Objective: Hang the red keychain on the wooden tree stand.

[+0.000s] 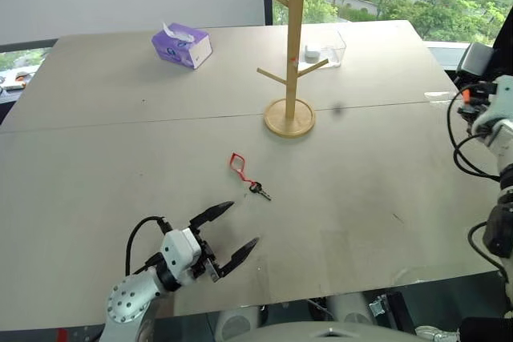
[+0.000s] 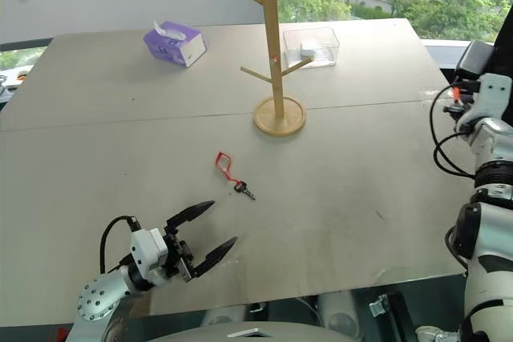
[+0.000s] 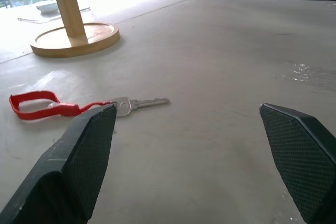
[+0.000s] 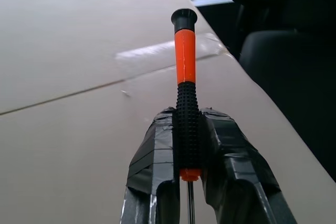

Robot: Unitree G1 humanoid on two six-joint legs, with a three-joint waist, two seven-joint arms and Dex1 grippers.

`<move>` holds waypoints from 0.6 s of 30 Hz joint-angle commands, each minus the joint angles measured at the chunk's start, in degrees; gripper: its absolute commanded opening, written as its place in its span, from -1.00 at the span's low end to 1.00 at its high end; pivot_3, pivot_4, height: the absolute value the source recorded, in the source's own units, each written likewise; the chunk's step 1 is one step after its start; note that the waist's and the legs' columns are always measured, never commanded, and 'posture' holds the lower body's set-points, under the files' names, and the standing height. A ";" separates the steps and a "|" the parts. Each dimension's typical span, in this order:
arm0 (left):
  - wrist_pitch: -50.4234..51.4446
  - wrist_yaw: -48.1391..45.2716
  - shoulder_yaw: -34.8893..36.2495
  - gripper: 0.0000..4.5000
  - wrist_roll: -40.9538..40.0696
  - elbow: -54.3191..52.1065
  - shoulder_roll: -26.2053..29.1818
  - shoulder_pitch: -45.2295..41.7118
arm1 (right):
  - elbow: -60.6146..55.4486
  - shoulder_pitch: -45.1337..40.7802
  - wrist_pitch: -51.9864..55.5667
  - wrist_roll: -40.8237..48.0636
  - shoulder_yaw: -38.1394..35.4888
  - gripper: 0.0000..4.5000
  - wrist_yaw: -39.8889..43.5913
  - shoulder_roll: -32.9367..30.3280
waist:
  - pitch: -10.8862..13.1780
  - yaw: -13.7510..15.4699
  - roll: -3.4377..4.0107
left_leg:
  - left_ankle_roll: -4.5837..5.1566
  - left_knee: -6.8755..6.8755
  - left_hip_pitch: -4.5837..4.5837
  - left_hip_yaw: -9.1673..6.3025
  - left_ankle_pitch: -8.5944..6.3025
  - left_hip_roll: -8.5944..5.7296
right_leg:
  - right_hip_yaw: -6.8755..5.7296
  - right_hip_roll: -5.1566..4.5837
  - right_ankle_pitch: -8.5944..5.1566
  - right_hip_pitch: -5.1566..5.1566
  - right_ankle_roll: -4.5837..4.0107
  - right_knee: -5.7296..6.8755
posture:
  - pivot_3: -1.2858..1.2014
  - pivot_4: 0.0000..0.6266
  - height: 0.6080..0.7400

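The red keychain [image 1: 238,165] lies flat on the table, its small key [image 1: 260,191] pointing toward the near right. Just short of it, low over the table near the front edge, my left gripper [image 1: 240,224] stands open and empty. In the left wrist view the red loop [image 3: 33,104] and key [image 3: 139,103] lie just past the left finger [image 3: 79,156]. The wooden tree stand [image 1: 294,46] rises upright farther back on its round base [image 1: 289,120]. My right gripper [image 4: 187,116] is shut on an orange-and-black screwdriver [image 4: 185,56], out by the table's right edge.
A purple tissue box [image 1: 183,45] sits at the back left. A clear plastic container [image 1: 325,47] stands right behind the stand. A seam [image 1: 160,118] runs across the table. Dark seats [image 4: 283,51] are beyond the right edge.
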 commanded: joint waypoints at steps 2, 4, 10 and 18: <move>-0.20 -0.11 -0.49 1.00 -0.63 -1.20 0.28 0.18 | 4.16 -2.21 0.60 1.49 -2.32 -0.97 1.35 -1.94 | 0.00 -0.19 0.00 | 0.00 0.00 0.01 0.05 0.00 0.00 | 0.07 0.01 0.02 -0.01 0.03 0.00 | 0.03 -0.52 1.00; -0.28 -0.18 -0.52 1.00 -0.62 -1.18 0.35 0.34 | 4.56 -2.05 2.10 1.43 -1.93 -0.97 3.24 -1.58 | 0.00 -0.29 0.03 | 0.01 -0.01 0.02 0.07 -0.01 0.01 | 0.11 0.02 0.05 -0.01 0.08 0.00 | 0.03 -0.52 1.00; 0.61 0.20 -0.52 1.00 -0.74 -2.45 0.68 0.72 | 4.37 -1.37 3.77 1.30 -1.82 -0.75 3.25 -0.95 | 0.00 -0.17 0.09 | 0.03 -0.01 0.01 0.07 -0.02 0.05 | 0.11 0.01 0.12 -0.02 0.21 0.00 | 0.03 -0.52 1.00; 3.57 1.53 -0.14 1.00 -1.71 -5.97 1.02 0.87 | -0.91 0.36 -2.46 1.97 -1.55 0.72 9.94 -0.72 | 0.03 -0.11 0.19 | 0.04 -0.01 0.01 0.07 -0.02 0.04 | 0.11 0.00 0.12 -0.03 0.21 -0.01 | 0.03 -0.52 1.00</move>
